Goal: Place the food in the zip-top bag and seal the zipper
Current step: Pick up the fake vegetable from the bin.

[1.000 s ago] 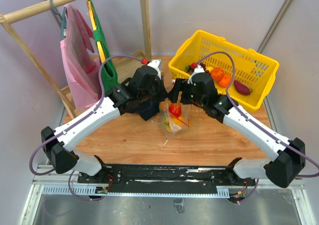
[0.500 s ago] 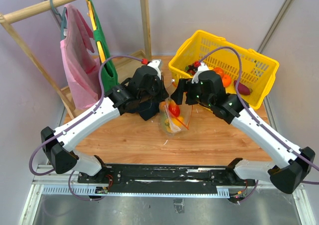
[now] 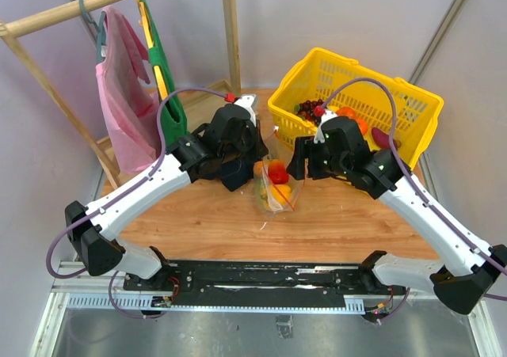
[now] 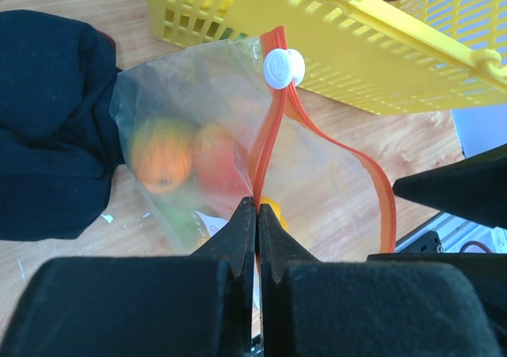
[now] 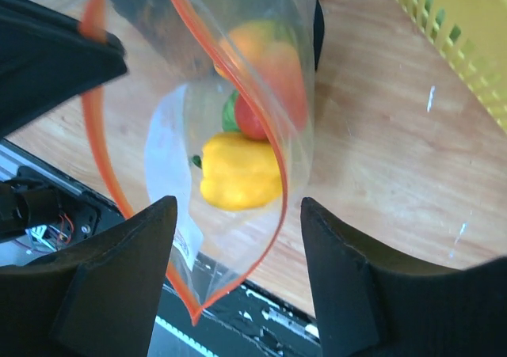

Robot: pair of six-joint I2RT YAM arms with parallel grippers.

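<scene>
The clear zip-top bag [image 3: 274,189] stands on the wooden table between my arms, mouth open upward. My left gripper [image 4: 256,204] is shut on the orange-red zipper [image 4: 266,127] strip, below its white slider [image 4: 283,68]. Inside the bag lie food pieces: a yellow bell pepper [image 5: 238,171], a red tomato [image 5: 252,121], an orange [image 4: 161,154] and something green [image 5: 229,112]. My right gripper [image 5: 238,206] hangs open and empty over the bag's mouth; from above it [image 3: 298,165] sits just right of the bag. A purple eggplant [image 3: 380,138] and other food stay in the yellow basket [image 3: 412,104].
A dark cloth [image 4: 47,127] lies under the left wrist, touching the bag's left side. The yellow basket stands at the back right, close behind the bag. A wooden rack [image 3: 231,32] with pink [image 3: 119,96] and green [image 3: 166,80] garments fills the back left.
The red tomato still lies inside the bag. The right gripper has pulled back to the right. The left gripper has kept its hold.
</scene>
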